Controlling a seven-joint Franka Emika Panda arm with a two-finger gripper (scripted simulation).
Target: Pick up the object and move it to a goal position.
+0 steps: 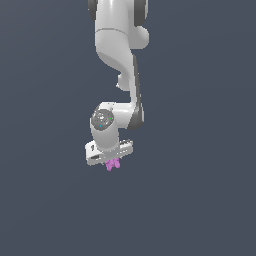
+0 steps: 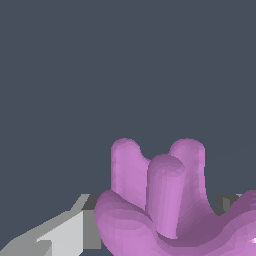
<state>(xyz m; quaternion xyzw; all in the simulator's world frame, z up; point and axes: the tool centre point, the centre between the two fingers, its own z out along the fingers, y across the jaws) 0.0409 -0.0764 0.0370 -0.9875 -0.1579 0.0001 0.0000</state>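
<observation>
Blob: pink-purple, three rounded lobes standing up from a cupped base; sits between the jaws, filling the gap.
Gripper: white, jaws closed in on the blob, which pokes out just below them.
Arm: white, reaching straight down.

Arm comes down from the top of the exterior view, wrist at its lower end, claw directly under the wrist. Object sits at the claw's underside, touching it, poking out below the claw body and slightly toward the exterior view's right of the claw's middle. In the wrist view the object is right in front of the camera with one finger just beside it and another finger partly hidden behind its other side.
</observation>
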